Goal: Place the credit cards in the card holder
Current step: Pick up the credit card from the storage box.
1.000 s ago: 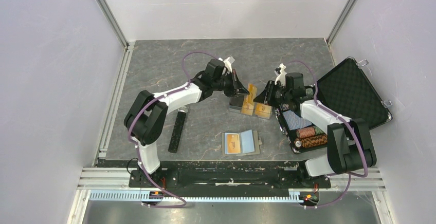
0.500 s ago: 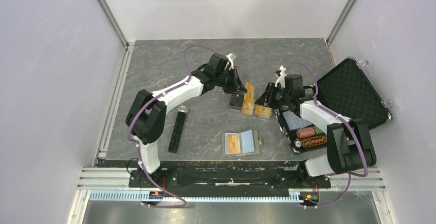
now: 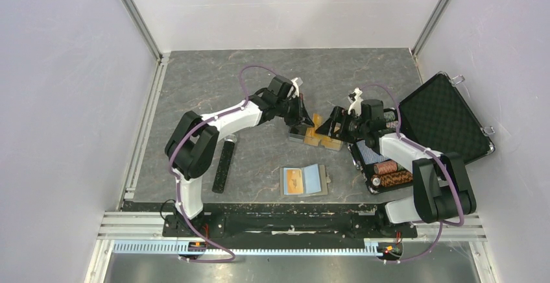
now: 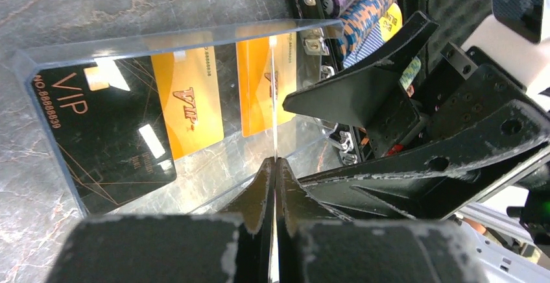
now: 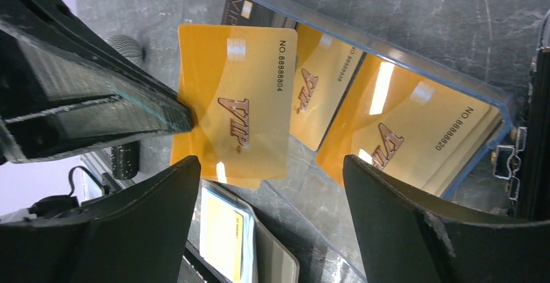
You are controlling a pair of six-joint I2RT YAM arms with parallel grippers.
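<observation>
Presently our left fingers (image 4: 263,192) are pressed tight on the edge of an orange-gold card (image 5: 240,108), holding it up on edge over the clear box (image 4: 194,34). That box sits on the counter (image 3: 214,88) a little toward 3 o'clock of its middle in the overhead view.

Our right fingers (image 5: 143,211) stand spread wide, one on either side of the held card in their own wrist view. They grip nothing. From the left wrist, one right fingertip comes just beside the card's face, and we cannot tell whether it touches.

Flat inside the clear box lie a black VIP card (image 4: 104,127) and two stacks of gold cards (image 5: 415,147).

The card holder (image 3: 314,180) lies open on the counter at 6 o'clock of the clear box, well apart from both sets of fingers, with a gold card in the holder (image 3: 293,181) on its 9 o'clock half. The chip case (image 3: 447,117) stands open at 3 o'clock of the box, and the long black bar (image 3: 224,166) lies at 9 o'clock of the card holder.
</observation>
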